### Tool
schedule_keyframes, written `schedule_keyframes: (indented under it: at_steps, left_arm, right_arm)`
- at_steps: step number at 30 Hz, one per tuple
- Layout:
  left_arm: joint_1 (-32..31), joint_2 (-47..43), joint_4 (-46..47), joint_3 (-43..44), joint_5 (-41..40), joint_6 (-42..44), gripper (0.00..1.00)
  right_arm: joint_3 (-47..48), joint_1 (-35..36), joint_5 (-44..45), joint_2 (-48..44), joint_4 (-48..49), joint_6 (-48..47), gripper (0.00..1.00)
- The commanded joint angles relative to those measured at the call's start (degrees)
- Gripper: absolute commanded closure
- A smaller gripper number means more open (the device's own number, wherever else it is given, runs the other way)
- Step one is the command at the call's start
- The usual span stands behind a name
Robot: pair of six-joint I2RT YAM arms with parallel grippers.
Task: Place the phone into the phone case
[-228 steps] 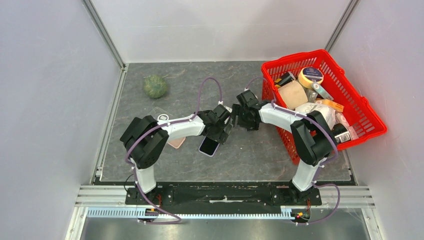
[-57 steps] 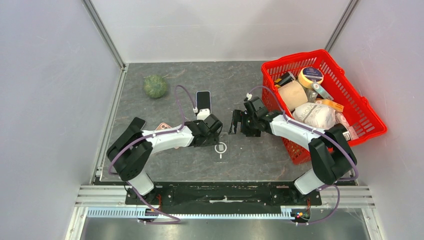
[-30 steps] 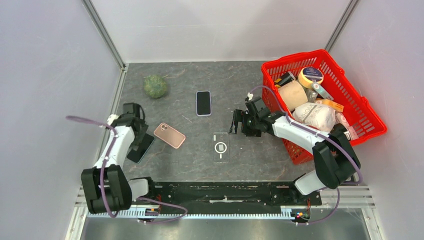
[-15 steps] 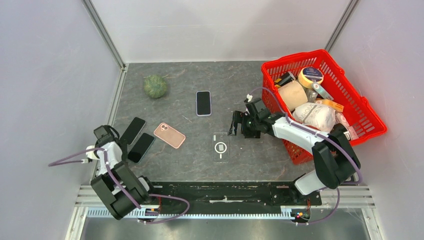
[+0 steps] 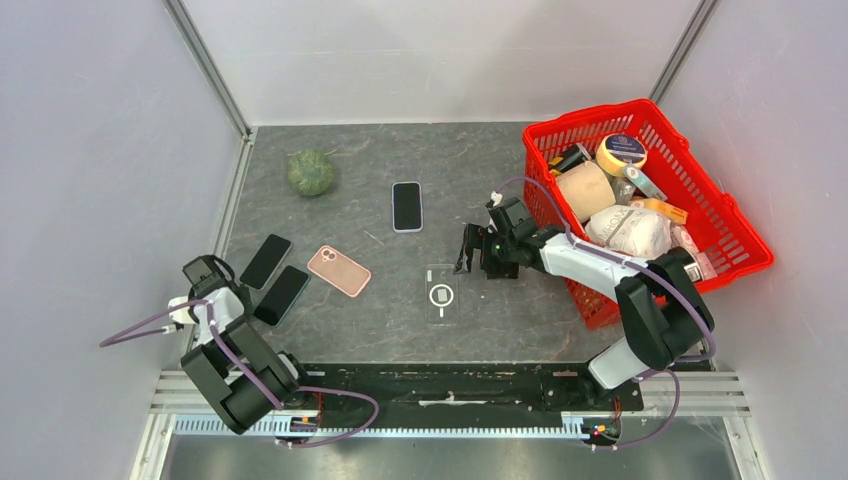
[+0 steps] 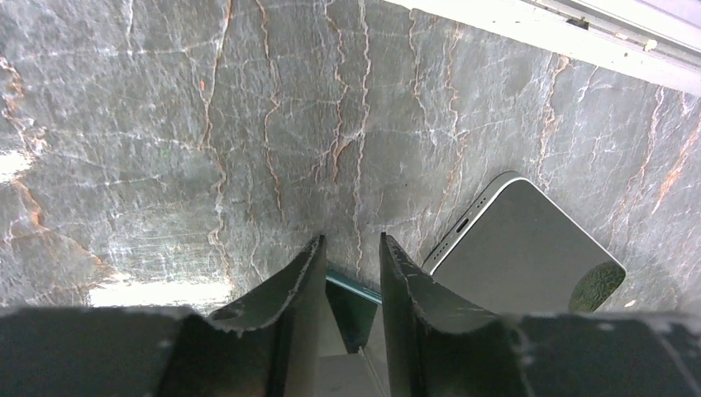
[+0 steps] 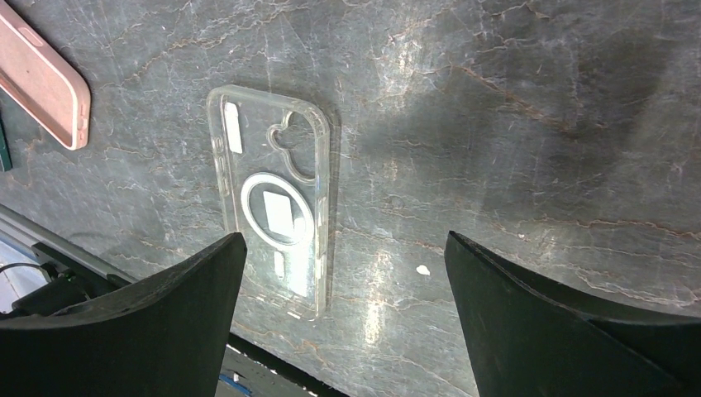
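Lying flat, front centre of grey stone-patterned mat [image 5: 480, 160]: clear plastic phone case [image 7: 273, 198] with white ring.
Hovering near it, jaws wide apart, empty: right gripper [image 7: 345, 240].
Hanging at near-left edge, jaws narrowly apart on nothing: left gripper [image 6: 351, 244].
Lying well apart, far centre: black-screened phone [image 5: 407, 206].
Risking wrong pick among pink phone [image 5: 339, 270] case and dark phones [image 5: 281, 295]; case skidding under pressing.
Showing no legible writing.

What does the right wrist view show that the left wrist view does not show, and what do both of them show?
Only right wrist: the clear phone case, one end of a pink phone case, and the right gripper, wide open. Only left wrist: a dark phone and the left gripper, narrowly parted and empty. Both: the grey marbled table.
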Motion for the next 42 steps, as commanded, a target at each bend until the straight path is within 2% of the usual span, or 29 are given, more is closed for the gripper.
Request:
schedule_keyframes:
  at_steps: [1,5,17,23,31,42]
  left_arm:
    - [0.1,0.8,-1.2,-3.3,-0.3,-1.8,0.67]
    - [-0.7,-0.2,-1.6,-3.9,1.1,-0.8,0.73]
    - [-6.0,-8.7,-9.3,-3.6,-0.7,0.9,0.75]
    - [-15.1,-6.0,-8.5,-3.0,-1.3,1.0,0.75]
    - [-24.1,0.9,-5.3,-2.6,-0.5,1.3,0.76]
    - [-35.6,1.7,-6.2,-1.5,-1.5,-0.6,0.78]
  right_arm:
    - [0.3,-0.1,-0.8,0.5,1.7,0.2,0.03]
    - [0.6,-0.1,-0.8,0.6,1.4,0.1,0.03]
    - [1.1,-0.1,0.2,-0.2,0.0,-0.4,0.03]
    - [1.7,-0.2,0.2,0.5,-0.7,-0.6,0.03]
    - [2.1,-0.1,0.2,1.2,-1.1,-0.8,0.03]
    - [2.3,-0.1,0.4,1.6,-1.3,-0.9,0.03]
